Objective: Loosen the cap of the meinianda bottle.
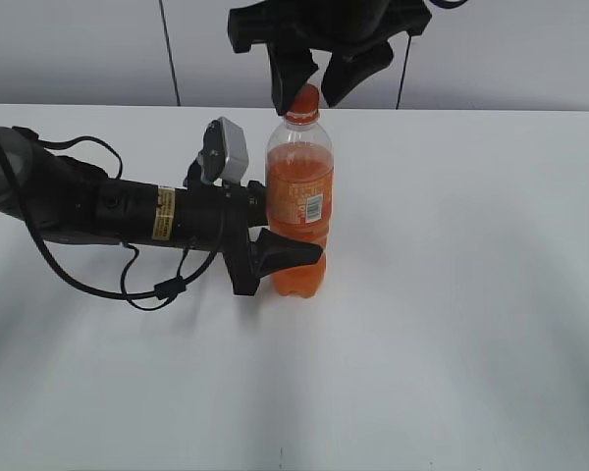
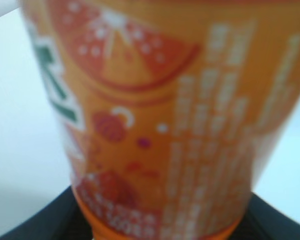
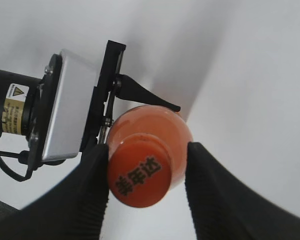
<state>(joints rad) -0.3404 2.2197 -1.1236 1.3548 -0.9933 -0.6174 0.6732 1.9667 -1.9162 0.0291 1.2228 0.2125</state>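
The meinianda bottle [image 1: 299, 196] stands upright mid-table, orange soda with an orange label. My left gripper [image 1: 275, 253] reaches in from the left and is shut on the bottle's lower body; the label [image 2: 160, 115] fills the left wrist view, blurred. The orange cap [image 1: 303, 101] sits on top, with dark characters on it in the right wrist view [image 3: 140, 177]. My right gripper [image 1: 317, 80] hangs over the cap from above, open. Its fingers [image 3: 147, 187] straddle the cap: the left finger is at the cap's edge, the right finger stands apart from it.
The white table [image 1: 452, 294] spreads all round the bottle. The left arm with its silver wrist camera [image 1: 226, 149] and loose black cable [image 1: 147, 289] lies across the left side. A light wall stands behind.
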